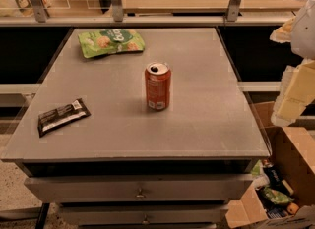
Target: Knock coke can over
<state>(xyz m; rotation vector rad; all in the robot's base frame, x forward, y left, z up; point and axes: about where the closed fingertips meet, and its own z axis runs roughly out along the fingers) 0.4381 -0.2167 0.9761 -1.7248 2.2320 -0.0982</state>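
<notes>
The coke can (157,86) is red with a silver top and a dark opening. It stands upright near the middle of the grey tabletop (211,120). A white label patch shows near its base. My gripper (294,93) is a pale yellow-white shape at the right edge of the view, beyond the table's right side. It is well to the right of the can and apart from it.
A green snack bag (110,42) lies at the back left of the table. A black bar wrapper (63,116) lies at the front left. An open cardboard box (288,174) with packets stands right of the table. Drawers (140,188) sit below the top. A clear partition (147,2) stands behind.
</notes>
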